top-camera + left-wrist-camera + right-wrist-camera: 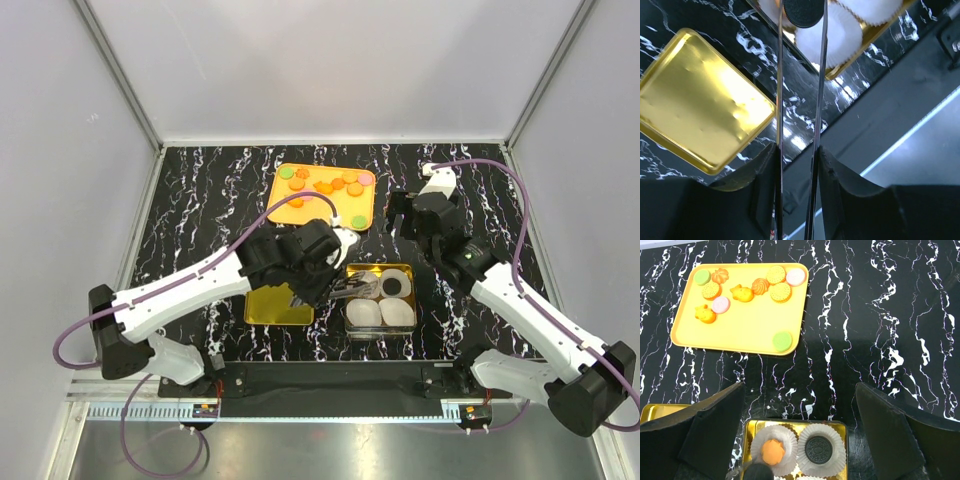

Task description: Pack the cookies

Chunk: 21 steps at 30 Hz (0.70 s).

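Several orange, pink and green cookies (776, 275) lie on a yellow tray (750, 332), which the top view (318, 212) shows at the back. A gold tin (404, 271) holds white paper cups. One cup has an orange cookie (771, 451) and one has a black cookie (816, 450). My left gripper (318, 283) is shut on metal tongs (779, 75). The tongs' tips are empty over the tin. My right gripper (800, 385) is open and empty above the table between tray and tin.
The square gold lid (279, 305) lies flat left of the tin; it also shows in the left wrist view (695, 100). Two empty white cups (381, 314) fill the tin's near row. White walls enclose the black marbled table.
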Each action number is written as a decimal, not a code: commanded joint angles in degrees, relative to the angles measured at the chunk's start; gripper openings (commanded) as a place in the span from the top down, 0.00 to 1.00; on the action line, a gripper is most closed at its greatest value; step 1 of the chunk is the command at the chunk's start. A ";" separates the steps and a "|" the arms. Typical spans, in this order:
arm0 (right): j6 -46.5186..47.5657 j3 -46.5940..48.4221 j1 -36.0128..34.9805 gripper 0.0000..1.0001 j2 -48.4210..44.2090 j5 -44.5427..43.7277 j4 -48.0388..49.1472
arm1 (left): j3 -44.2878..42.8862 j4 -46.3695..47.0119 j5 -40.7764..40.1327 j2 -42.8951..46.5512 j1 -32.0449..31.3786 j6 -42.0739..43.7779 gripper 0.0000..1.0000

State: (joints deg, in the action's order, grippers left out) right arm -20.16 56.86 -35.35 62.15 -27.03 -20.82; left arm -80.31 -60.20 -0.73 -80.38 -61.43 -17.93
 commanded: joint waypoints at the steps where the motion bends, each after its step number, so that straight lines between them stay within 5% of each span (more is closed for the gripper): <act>1: 0.74 0.36 -0.07 0.00 0.43 -1.98 2.54 | 1.56 0.09 3.37 4.26 -1.23 -0.96 0.62; 21: 0.74 0.27 -0.07 0.00 -0.01 -2.15 2.27 | 4.55 2.81 4.86 3.12 -4.40 -1.58 0.58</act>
State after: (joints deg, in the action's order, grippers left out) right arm -20.10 56.86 -35.35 62.74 -27.38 -20.82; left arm -75.59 -60.29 3.20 -77.43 -65.58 -19.11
